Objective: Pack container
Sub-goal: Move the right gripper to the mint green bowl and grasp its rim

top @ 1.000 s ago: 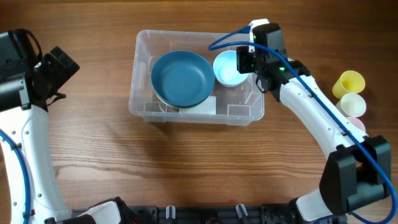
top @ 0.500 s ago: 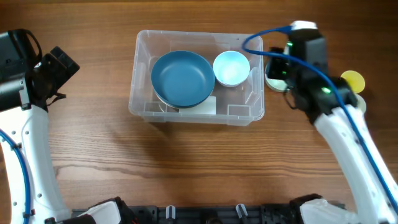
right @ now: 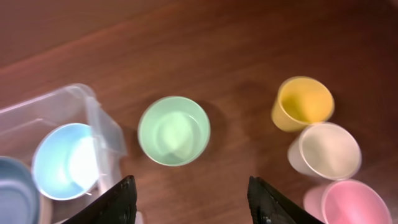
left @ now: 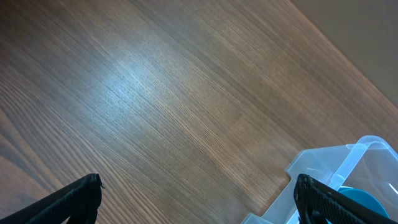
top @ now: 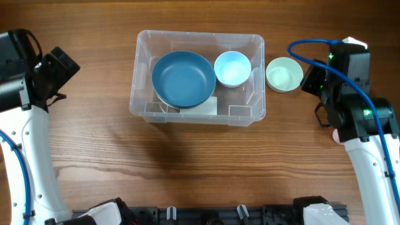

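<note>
1. Robot manipulation bench, lab-type setup. The room beyond the tabletop cannot be told.
2. Two white jointed arms, the left arm (top: 28, 162) and the right arm (top: 369, 162), work over a wood-grain table (top: 187, 162). A blue cable (top: 306, 45) loops off the right arm. A black mounting rail (top: 206, 215) runs along the near edge.
3. Plastic props only. Seen from the right gripper (right: 193, 202): clear plastic bin (right: 104, 134) ahead-left, pale green bowl (right: 174, 130) straight ahead, yellow cup (right: 303, 102), cream cup (right: 324, 151) and pink cup (right: 348, 202) to the right.
</note>
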Robot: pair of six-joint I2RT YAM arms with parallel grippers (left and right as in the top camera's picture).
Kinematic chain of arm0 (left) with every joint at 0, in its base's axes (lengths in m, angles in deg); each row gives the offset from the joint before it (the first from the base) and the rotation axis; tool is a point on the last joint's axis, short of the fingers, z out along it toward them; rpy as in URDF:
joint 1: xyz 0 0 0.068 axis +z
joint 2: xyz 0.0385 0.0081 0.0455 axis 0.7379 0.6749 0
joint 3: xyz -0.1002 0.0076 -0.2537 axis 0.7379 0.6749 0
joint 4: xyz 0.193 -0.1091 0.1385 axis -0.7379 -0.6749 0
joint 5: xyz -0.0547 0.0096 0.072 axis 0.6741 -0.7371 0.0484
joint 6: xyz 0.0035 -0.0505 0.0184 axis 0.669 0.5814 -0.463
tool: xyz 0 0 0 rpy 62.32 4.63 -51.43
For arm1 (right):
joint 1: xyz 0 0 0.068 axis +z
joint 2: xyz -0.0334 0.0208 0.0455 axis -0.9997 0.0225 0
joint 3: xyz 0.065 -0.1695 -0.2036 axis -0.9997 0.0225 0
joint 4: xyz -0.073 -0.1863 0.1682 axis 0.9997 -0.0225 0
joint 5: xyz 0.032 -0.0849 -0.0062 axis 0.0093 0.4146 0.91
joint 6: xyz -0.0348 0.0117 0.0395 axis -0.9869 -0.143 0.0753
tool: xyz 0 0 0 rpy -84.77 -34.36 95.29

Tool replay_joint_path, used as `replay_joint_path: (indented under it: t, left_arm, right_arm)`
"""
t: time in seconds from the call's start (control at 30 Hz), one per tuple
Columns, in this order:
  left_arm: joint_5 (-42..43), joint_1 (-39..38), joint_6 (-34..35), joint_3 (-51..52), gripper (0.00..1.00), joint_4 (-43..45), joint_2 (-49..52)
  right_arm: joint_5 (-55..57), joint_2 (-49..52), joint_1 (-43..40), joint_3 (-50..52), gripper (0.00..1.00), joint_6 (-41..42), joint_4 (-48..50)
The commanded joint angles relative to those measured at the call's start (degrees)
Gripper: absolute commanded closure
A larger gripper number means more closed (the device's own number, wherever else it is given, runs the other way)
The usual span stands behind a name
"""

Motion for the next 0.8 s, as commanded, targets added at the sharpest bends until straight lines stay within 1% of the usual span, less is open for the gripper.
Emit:
replay_joint_path:
  t: [0.0,0.33,0.53,0.77]
  left_arm:
    - [0.1,0.3,0.5,-0.7,0.00,0.0,-0.5]
    - [0.1,0.3,0.5,-0.7,0.00,0.0,-0.5]
    - [0.1,0.3,0.5,-0.7,0.00,0.0,-0.5]
    - [0.1,0.3,0.5,-0.7,0.00,0.0,-0.5]
  right_arm:
    - [1.5,2.1,-1.6,-1.0,0.41,1.1,-1.6]
    - [1.4,10.2,-6.0,-0.9,0.38,1.1,-3.2]
    - [1.4,16.1,-6.8,-0.9,0.37,1.1,-2.7]
    - [-1.3,20.0,-6.8,-0.9,0.37,1.7,-0.9]
